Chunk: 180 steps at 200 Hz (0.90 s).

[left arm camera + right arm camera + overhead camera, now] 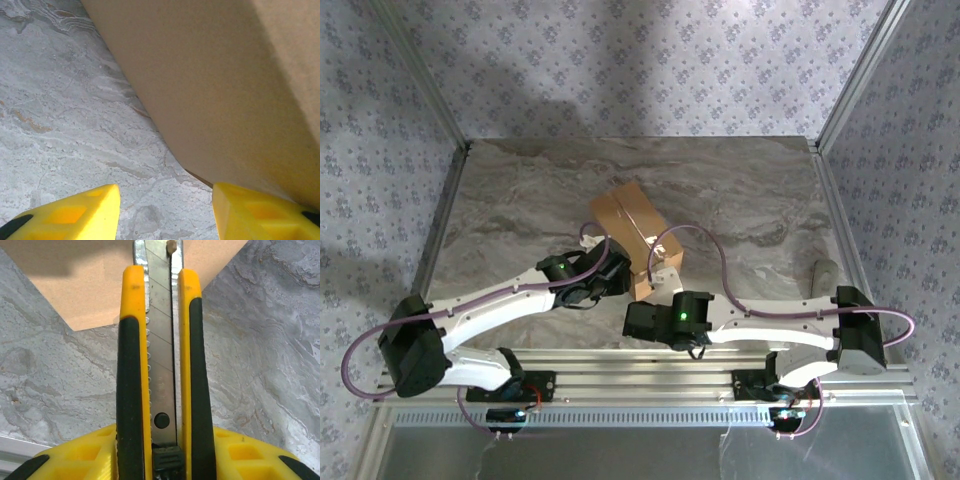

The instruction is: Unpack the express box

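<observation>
While the plain brown cardboard express box (635, 228) lies mid-worktop (520, 200) beside the empty, parted left gripper (165, 200), the black-and-yellow utility knife (161, 365), clamped by the right gripper (160, 452), is best drawn shallowly along the seam.

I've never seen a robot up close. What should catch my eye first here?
A brown express box sits in the middle of the marble table, with both arms leaning toward it. Most striking, the right gripper clamps a yellow-and-black utility knife, blade out, pointing at the cardboard. The left gripper is open beside the box's side.
</observation>
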Each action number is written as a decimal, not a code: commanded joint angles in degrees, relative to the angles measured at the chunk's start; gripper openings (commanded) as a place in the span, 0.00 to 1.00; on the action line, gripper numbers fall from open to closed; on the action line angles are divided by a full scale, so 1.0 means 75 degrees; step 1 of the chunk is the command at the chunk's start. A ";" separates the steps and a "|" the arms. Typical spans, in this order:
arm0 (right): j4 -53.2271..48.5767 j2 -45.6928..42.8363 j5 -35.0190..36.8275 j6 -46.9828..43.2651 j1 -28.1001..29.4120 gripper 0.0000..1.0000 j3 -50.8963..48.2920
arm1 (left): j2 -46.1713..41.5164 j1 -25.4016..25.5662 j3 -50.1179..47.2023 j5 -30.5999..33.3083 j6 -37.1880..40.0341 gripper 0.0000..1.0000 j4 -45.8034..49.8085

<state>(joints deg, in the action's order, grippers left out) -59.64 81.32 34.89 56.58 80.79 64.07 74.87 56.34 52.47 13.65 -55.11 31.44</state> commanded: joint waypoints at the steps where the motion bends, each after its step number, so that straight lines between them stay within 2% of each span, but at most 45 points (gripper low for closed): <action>1: 0.2277 0.0201 -0.1304 -0.1602 0.0678 0.00 0.0385 | 0.0429 0.0431 0.0282 -0.0842 0.0032 0.52 -0.1502; 94: 0.2597 0.0052 -0.1636 -0.2053 0.0647 0.00 0.0468 | 0.0695 0.0785 0.0434 -0.0729 -0.0210 0.51 -0.1726; 180: 0.2087 -0.0646 -0.1213 -0.1775 0.0442 0.00 -0.0034 | 0.0471 0.0785 0.0260 -0.0512 -0.0210 0.52 -0.1534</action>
<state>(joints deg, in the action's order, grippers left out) -59.13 77.32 31.20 52.56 80.79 63.29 76.95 58.67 53.58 19.09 -59.05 31.03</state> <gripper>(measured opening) 0.383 0.515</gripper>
